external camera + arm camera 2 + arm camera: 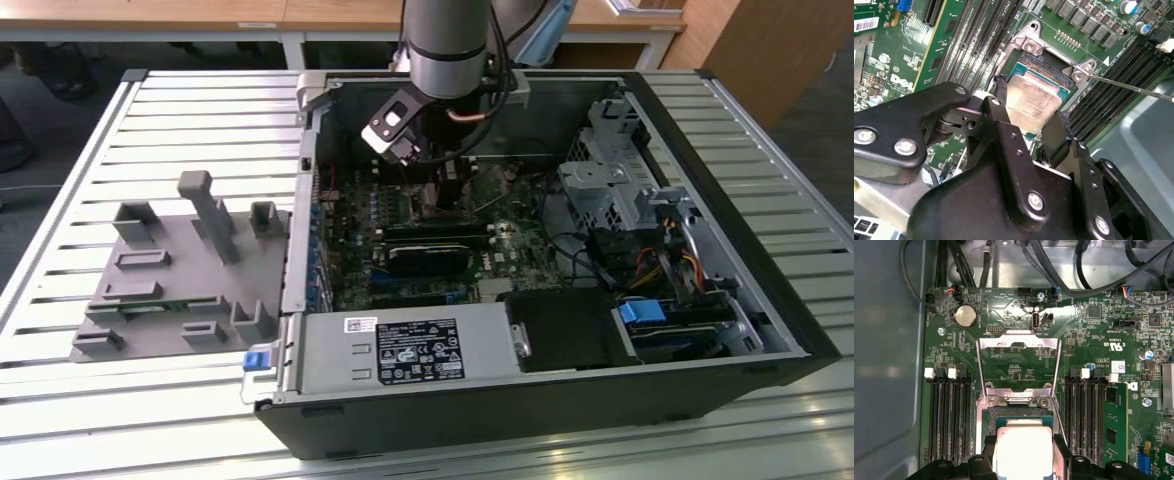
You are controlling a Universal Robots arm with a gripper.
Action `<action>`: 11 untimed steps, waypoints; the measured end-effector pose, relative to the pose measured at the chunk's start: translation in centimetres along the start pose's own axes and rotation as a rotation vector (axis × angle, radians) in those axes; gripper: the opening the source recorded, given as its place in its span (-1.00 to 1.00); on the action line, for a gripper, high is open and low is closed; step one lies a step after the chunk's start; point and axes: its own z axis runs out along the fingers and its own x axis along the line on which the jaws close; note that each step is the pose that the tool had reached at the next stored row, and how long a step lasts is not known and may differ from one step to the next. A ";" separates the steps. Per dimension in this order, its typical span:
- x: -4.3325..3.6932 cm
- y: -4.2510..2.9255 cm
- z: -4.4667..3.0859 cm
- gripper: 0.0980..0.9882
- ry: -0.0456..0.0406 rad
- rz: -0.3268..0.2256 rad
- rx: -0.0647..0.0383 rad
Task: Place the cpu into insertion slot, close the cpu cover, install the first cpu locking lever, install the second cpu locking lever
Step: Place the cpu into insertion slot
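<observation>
— What's the biggest thing here?

— A slatted metal table [80,150]. An open black computer case [534,410] lies on it, and at the exterior view's left a grey moulded fixture [160,290] sits just beside the case.

— And the arm?

— The arm [447,40] comes down from above into the far part of the case, over the green motherboard [949,347].

— How does the cpu cover stand?

— In the first wrist view the cpu cover [994,341] is swung open. Through its window bare green board shows, not the chip. Its hinge end meets the insertion slot [1046,67], which sits between two banks of long black memory slots [949,415].

— The gripper?

— The gripper [1029,107] is pinching the cpu [1031,100]. One black finger [1054,135] presses on each of two opposite edges.

— Where is the chip exactly?

— Right over the insertion slot, metal top up. I cannot tell whether it is seated or just above the pins.

— Anything smaller?

— A thin wire locking lever [1134,86] runs from the slot's corner out across the memory slots.
</observation>
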 end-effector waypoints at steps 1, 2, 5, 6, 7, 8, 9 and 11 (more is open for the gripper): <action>0.01 -0.01 0.08 -0.03 -0.0001 0.000 0.000; 0.03 -0.02 0.18 -0.03 -0.0002 0.000 0.000; 0.08 -0.03 0.53 -0.03 -0.0003 0.000 0.000; 0.10 -0.04 0.65 -0.03 -0.0003 0.000 0.000; 0.12 -0.05 0.77 -0.03 -0.0002 0.000 0.001; 0.15 -0.06 0.86 -0.03 -0.0002 0.000 0.001; 0.18 -0.06 0.93 -0.03 -0.0003 0.001 0.001; 0.23 -0.07 1.06 -0.03 -0.0003 0.003 0.001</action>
